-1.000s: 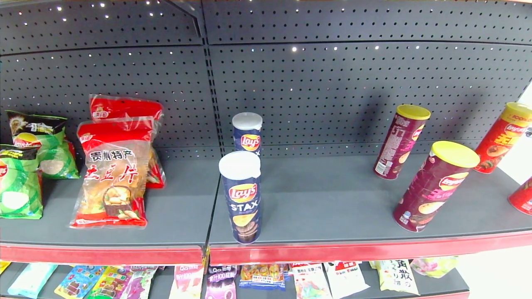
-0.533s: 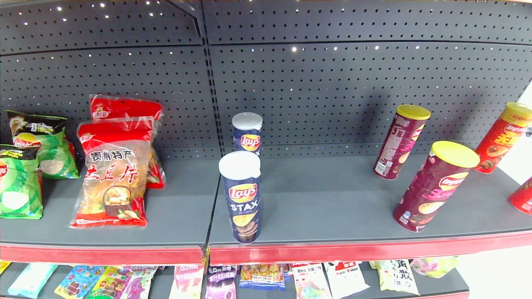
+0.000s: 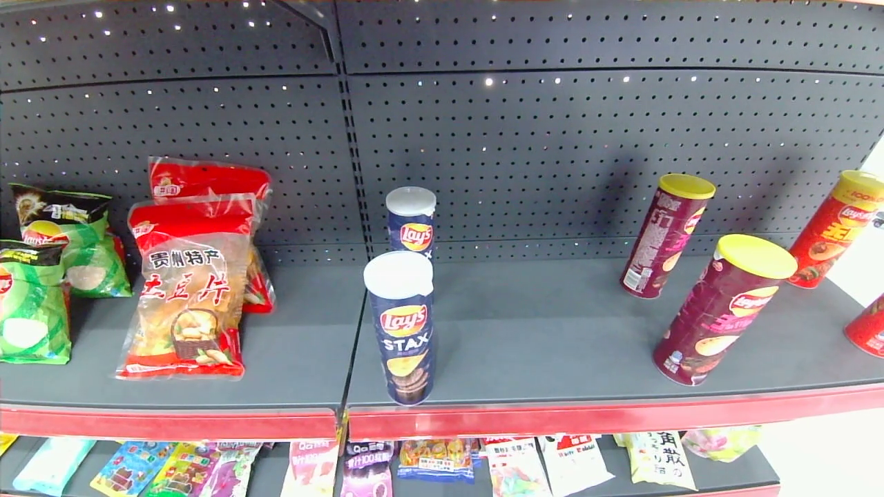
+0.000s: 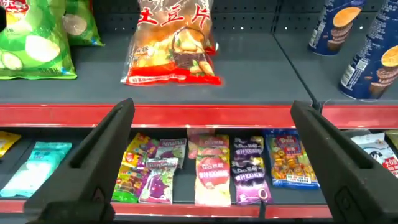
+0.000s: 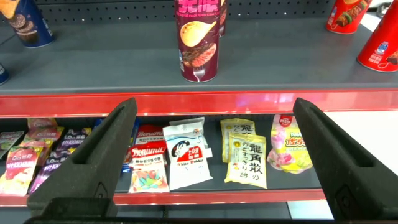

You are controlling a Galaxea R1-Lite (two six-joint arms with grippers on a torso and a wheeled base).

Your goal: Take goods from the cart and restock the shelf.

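The dark grey shelf [image 3: 552,331] with a red front lip carries two blue chip cans, one at the front [image 3: 400,328] and one behind it [image 3: 411,221]. Two maroon cans with yellow lids [image 3: 722,310] [image 3: 665,235] stand on its right part, with red cans [image 3: 834,228] beyond them. Red bags of potato slices [image 3: 190,297] and green chip bags [image 3: 31,304] fill its left part. My left gripper [image 4: 211,165] hangs open in front of the shelf's red lip, below the red bag [image 4: 171,46]. My right gripper [image 5: 214,165] is open too, before the lip, below a maroon can [image 5: 198,37].
A lower shelf holds rows of small flat snack packets [image 3: 442,459] [image 4: 211,171] [image 5: 245,152]. A perforated dark back panel [image 3: 552,152] closes the shelf behind. Bare shelf surface lies between the blue cans and the maroon cans.
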